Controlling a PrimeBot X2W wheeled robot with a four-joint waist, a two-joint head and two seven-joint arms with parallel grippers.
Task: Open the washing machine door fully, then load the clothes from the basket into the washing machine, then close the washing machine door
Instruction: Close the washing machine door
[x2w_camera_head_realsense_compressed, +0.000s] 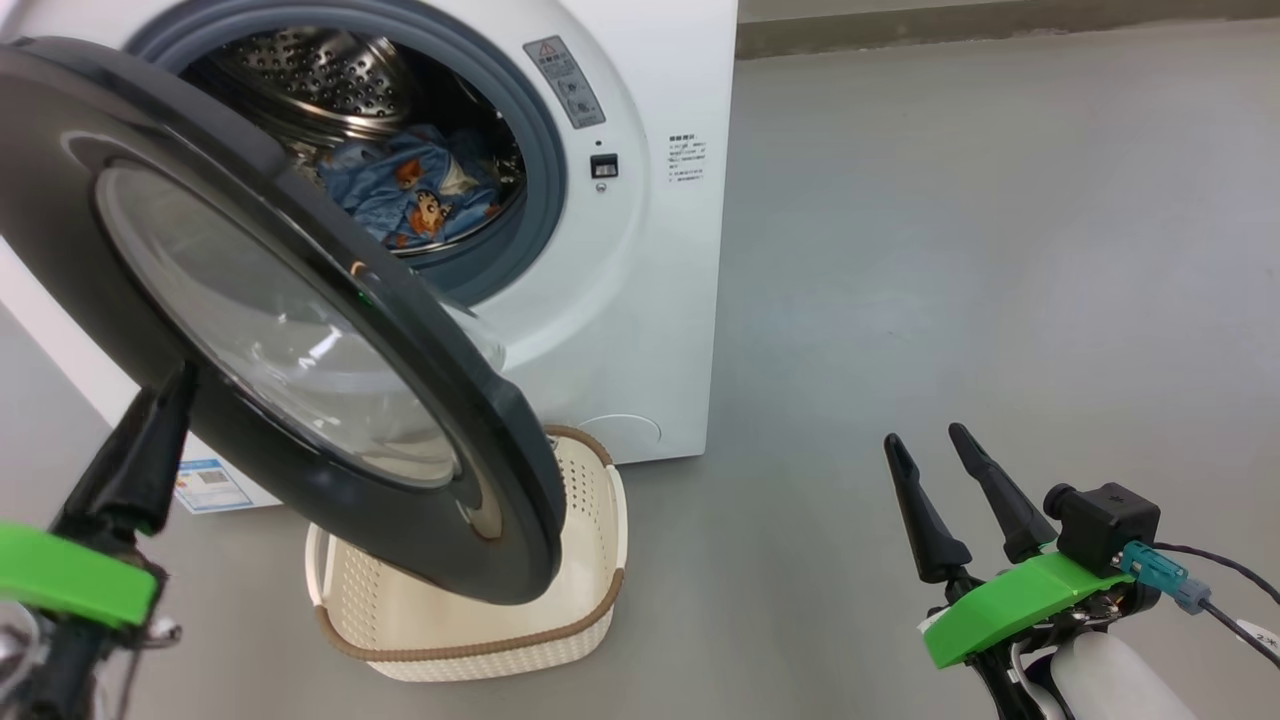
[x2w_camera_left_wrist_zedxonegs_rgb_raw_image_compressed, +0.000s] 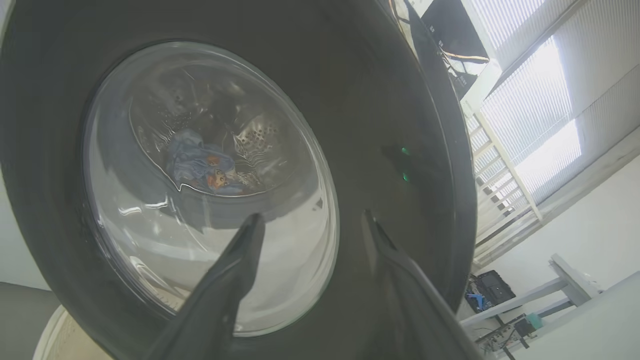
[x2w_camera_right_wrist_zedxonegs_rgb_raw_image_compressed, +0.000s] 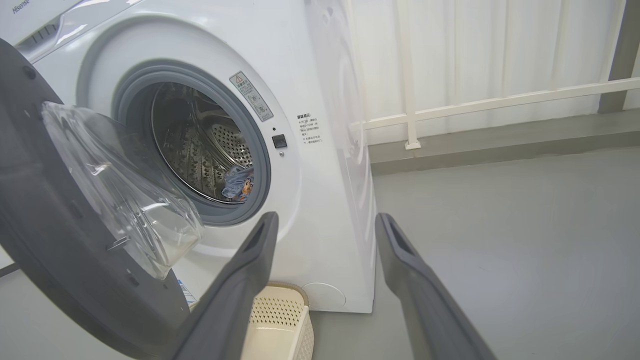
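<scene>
The white washing machine (x2w_camera_head_realsense_compressed: 640, 300) (x2w_camera_right_wrist_zedxonegs_rgb_raw_image_compressed: 325, 200) stands with its black washing machine door (x2w_camera_head_realsense_compressed: 500, 480) (x2w_camera_right_wrist_zedxonegs_rgb_raw_image_compressed: 50, 250) swung partway out over the basket. Light blue clothes (x2w_camera_head_realsense_compressed: 420, 195) (x2w_camera_right_wrist_zedxonegs_rgb_raw_image_compressed: 239, 182) with orange figures lie in the steel drum, and show through the door glass (x2w_camera_left_wrist_zedxonegs_rgb_raw_image_compressed: 205, 167). The cream basket (x2w_camera_head_realsense_compressed: 480, 610) (x2w_camera_right_wrist_zedxonegs_rgb_raw_image_compressed: 277, 320) sits on the floor below the door, and what shows of its inside is bare. My left gripper (x2w_camera_left_wrist_zedxonegs_rgb_raw_image_compressed: 312, 217) is open, its fingers close to the door's outer face (x2w_camera_left_wrist_zedxonegs_rgb_raw_image_compressed: 390, 100); one finger (x2w_camera_head_realsense_compressed: 140, 460) reaches the door's lower rim. My right gripper (x2w_camera_head_realsense_compressed: 925, 437) (x2w_camera_right_wrist_zedxonegs_rgb_raw_image_compressed: 326, 217) hangs open and empty at the lower right.
Grey floor (x2w_camera_head_realsense_compressed: 950, 250) stretches to the right of the machine. A blue energy sticker (x2w_camera_head_realsense_compressed: 205, 485) marks the machine's lower corner. A white railing (x2w_camera_right_wrist_zedxonegs_rgb_raw_image_compressed: 475, 105) and curtain stand behind the machine's right side.
</scene>
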